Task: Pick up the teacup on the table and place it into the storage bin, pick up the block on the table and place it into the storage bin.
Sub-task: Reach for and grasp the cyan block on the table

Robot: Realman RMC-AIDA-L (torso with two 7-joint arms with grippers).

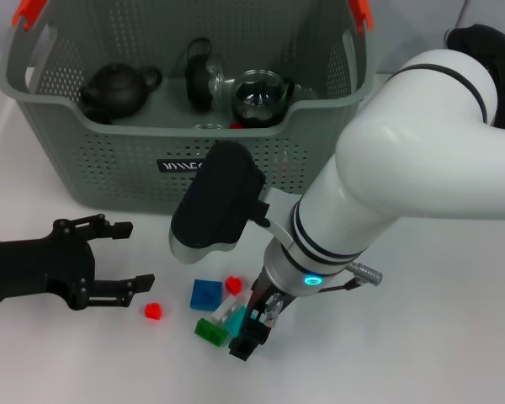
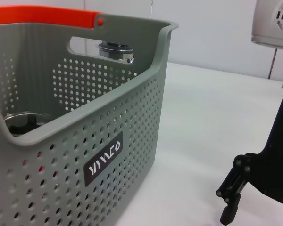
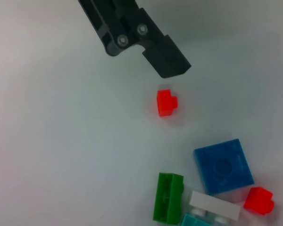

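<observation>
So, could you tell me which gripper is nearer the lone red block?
Left. The left gripper sits just beside the lone red block; the right gripper is right at the block cluster.

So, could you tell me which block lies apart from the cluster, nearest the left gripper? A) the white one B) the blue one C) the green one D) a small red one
D: a small red block lies alone on the table beside the left gripper, while the blue block sits in the cluster.

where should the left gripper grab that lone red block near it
Probably from straight above, fingers closing on two flat opposite sides of the lone red block. It sits alone on the table, so the open left gripper beside it has room.
</observation>
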